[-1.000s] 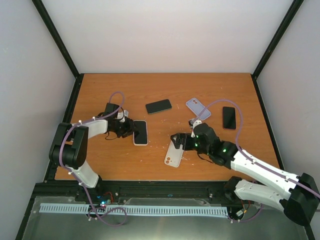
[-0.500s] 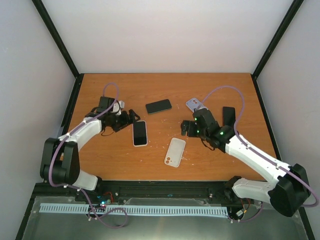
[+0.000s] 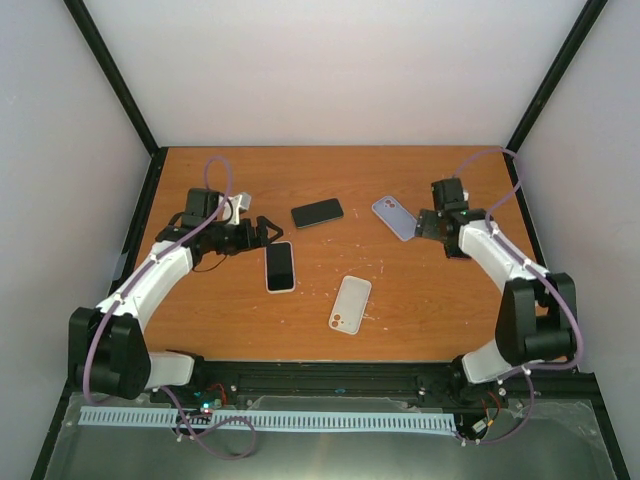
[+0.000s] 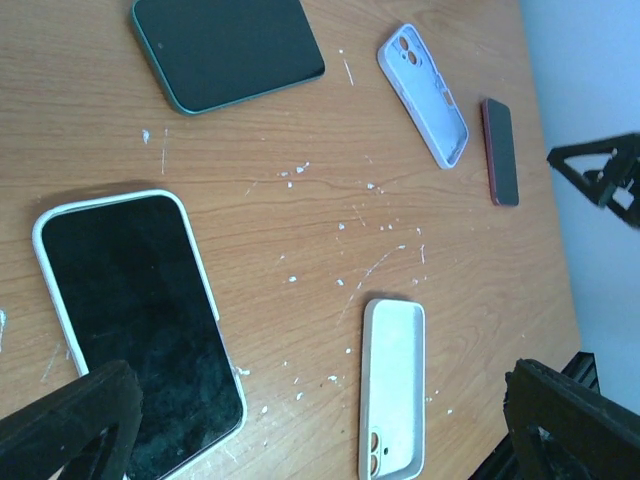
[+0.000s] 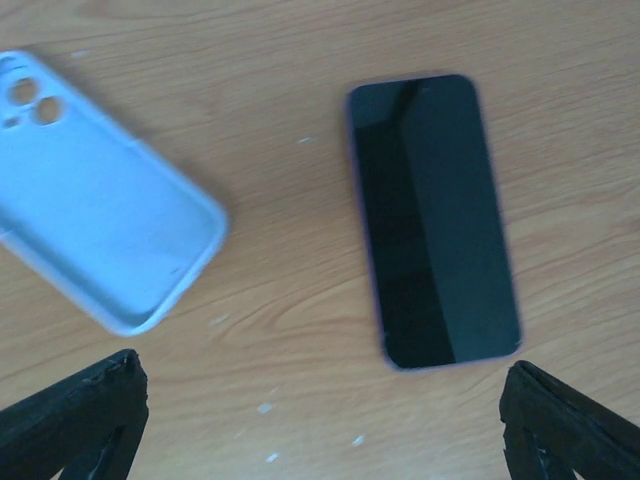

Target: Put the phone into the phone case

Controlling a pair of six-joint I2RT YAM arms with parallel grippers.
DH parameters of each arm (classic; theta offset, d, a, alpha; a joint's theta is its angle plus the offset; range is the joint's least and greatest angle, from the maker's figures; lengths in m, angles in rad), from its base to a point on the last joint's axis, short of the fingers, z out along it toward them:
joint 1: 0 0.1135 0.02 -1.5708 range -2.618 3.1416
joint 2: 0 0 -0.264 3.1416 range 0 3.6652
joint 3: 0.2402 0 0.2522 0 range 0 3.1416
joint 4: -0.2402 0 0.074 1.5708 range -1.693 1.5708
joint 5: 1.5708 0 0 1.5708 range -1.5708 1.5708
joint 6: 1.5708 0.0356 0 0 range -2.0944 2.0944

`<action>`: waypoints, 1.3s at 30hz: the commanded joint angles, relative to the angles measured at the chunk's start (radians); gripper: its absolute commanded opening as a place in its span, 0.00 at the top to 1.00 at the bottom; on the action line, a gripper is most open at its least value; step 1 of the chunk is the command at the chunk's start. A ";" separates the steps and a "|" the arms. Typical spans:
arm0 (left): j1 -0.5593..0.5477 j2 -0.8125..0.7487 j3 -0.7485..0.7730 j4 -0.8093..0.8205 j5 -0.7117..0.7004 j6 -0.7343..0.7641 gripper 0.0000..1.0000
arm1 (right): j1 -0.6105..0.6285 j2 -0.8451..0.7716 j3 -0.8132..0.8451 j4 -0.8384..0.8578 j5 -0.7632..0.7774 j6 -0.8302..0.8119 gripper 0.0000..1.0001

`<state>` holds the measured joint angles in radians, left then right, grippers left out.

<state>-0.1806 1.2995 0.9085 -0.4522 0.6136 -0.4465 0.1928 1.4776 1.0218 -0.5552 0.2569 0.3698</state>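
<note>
Left pincer [image 3: 266, 232] hangs spread wide and empty beside the white-rimmed phone [image 3: 280, 266]; right pincer [image 3: 432, 225], also spread and empty, hangs near the dark phone [image 5: 432, 220], which lies flat on the table [image 3: 330, 170] just beside the empty lilac case [image 3: 396, 217]. An empty white case [image 3: 350, 304] lies nearer the front edge.

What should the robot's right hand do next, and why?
My guess: move the right hand further right, then down over the dark phone and squeeze its long sides. The hand is open and empty, the phone lies flat off to the right of the fingers' middle, and the empty lilac case waits just beside it.
</note>
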 commanded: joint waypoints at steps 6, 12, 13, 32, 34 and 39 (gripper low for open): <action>0.001 -0.027 -0.010 -0.035 0.028 0.085 0.01 | -0.210 0.186 0.082 0.012 -0.008 -0.147 0.06; 0.001 -0.025 -0.021 -0.036 0.040 0.110 0.01 | -0.261 0.327 0.165 0.001 -0.086 -0.176 0.03; 0.001 -0.025 -0.024 -0.033 0.041 0.113 0.01 | -0.262 0.342 0.176 0.006 -0.095 -0.184 0.03; 0.001 -0.008 -0.039 -0.018 0.031 0.143 0.01 | -0.298 0.498 0.268 0.016 -0.162 -0.256 0.03; 0.001 -0.003 -0.037 -0.020 0.029 0.144 0.01 | -0.301 0.511 0.266 0.018 -0.162 -0.260 0.03; 0.001 0.001 -0.033 -0.021 0.029 0.146 0.01 | -0.306 0.533 0.267 0.024 -0.197 -0.269 0.06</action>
<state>-0.1802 1.2942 0.8593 -0.4770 0.6384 -0.3283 -0.1017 1.9697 1.2827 -0.5255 0.0879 0.1246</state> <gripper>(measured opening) 0.995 0.950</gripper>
